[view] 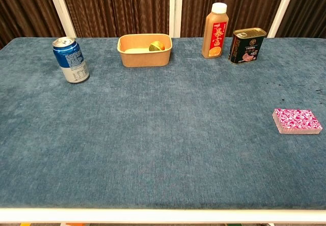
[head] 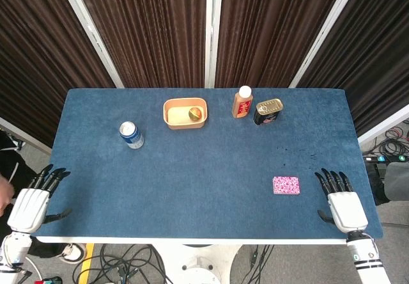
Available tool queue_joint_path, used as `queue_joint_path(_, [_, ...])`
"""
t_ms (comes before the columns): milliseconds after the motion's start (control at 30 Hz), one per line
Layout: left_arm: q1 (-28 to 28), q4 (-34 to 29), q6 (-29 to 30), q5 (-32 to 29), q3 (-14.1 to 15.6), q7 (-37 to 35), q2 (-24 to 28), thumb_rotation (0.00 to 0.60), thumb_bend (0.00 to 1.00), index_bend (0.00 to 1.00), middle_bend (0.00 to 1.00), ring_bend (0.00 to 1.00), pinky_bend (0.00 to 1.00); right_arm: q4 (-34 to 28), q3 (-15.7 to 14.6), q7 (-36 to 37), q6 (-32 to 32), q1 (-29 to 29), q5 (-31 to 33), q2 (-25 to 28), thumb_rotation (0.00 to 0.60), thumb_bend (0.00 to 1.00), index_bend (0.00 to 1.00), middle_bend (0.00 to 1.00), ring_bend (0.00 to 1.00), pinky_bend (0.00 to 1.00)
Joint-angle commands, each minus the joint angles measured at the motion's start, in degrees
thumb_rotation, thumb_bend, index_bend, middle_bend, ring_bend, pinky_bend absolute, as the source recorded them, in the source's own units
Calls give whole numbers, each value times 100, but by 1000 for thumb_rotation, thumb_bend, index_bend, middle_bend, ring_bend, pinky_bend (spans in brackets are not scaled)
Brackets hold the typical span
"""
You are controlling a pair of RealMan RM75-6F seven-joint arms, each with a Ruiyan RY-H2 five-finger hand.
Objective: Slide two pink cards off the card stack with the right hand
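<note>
Hovering palm-down at near table (head: 192,169) edge, right hand (head: 345,204) fingers straight, slightly spread, pointing away, holding nothing. Left hand (head: 32,204) mirrors pose at near left corner, also empty. Card stack (head: 285,185) lies flat just left of right hand, not touched; pink patterned face up, long axis left-right. Bowl (head: 185,113) at far centre holds small yellow-orange item. Can (head: 131,135), bottle (head: 242,102), tin (head: 268,111) upright.

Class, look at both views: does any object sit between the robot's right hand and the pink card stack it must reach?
Nothing visible does. The right hand hovers over the table's near edge, just right of the pink card stack, with only bare blue tabletop between them.
</note>
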Motion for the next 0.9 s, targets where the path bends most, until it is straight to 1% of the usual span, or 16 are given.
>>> queue_joint_path(33, [3,-7,1,-4,0,2,4,600,6,176,150,23,185,6,-3,7,-5,0,-1,0,600,111,0,0,0,0])
queue_joint_path(567, [5,-19,22,-3,-8,4,25,600,6,176,150,23,185,-17,12,142,-87,73,-46,25,600,108,0,0,4,7])
queue_joint_path(600, [3,-32,7,-10,-5,-7,35,600,6,176,150,23,185,-17,37,130,-46,80,-67,19,600,108,0,1,38,67])
queue_joint_path(633, [-2,-47,-4,-8,-1,-12,44,600,6,176,150,23,185,-20,49,133,-25,86,-83,16,600,108,0,4,113,187])
queue_joint_path(667, [-5,-57,-7,3,5,-5,49,600,6,176,150,23,185,-32,60,150,-18,91,-85,20,600,109,0,12,200,321])
queue_joint_path(733, [-4,-74,10,40,20,12,41,600,6,177,150,23,185,-100,67,145,-81,134,-83,79,600,112,0,39,424,585])
queue_joint_path(800, [2,-40,21,41,19,20,11,600,6,177,150,23,185,-155,82,59,-120,201,-142,169,600,113,6,71,566,702])
queue_joint_path(867, [1,-22,-29,5,27,14,-5,600,6,177,150,23,185,-193,111,-106,-145,240,-125,212,600,113,37,122,633,748])
queue_joint_path(900, [-5,-23,-50,-1,30,20,-6,600,6,177,150,23,185,-228,136,-205,-171,262,-87,222,600,113,63,147,647,758])
